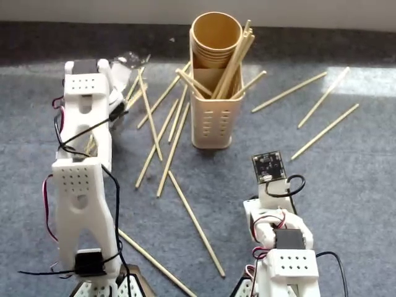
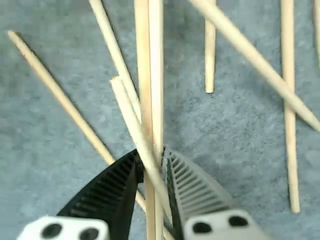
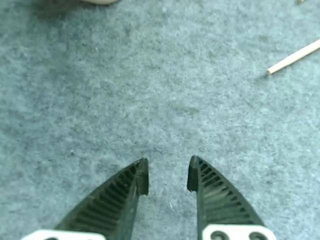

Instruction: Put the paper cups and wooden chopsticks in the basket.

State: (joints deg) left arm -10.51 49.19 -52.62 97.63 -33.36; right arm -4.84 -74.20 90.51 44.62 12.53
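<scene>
A tall beige basket point(image 1: 215, 117) stands at the middle back of the grey carpet. Stacked paper cups point(image 1: 215, 34) and several wooden chopsticks point(image 1: 235, 59) stick out of it. Several more chopsticks point(image 1: 162, 133) lie scattered to its left and others point(image 1: 325, 114) to its right. My left gripper point(image 2: 154, 167) is shut on a pair of parallel chopsticks point(image 2: 150, 75), and a third one slants between its fingers; in the high view it point(image 1: 128, 73) is at the far left of the pile. My right gripper point(image 3: 167, 175) hangs open over bare carpet, with nothing between its fingers.
One chopstick end point(image 3: 295, 56) lies off to the side of the right gripper. A long chopstick point(image 1: 195, 223) runs diagonally between the two arms. Another point(image 1: 154, 263) lies by the left arm's base. The right arm point(image 1: 275, 204) sits in front of the basket.
</scene>
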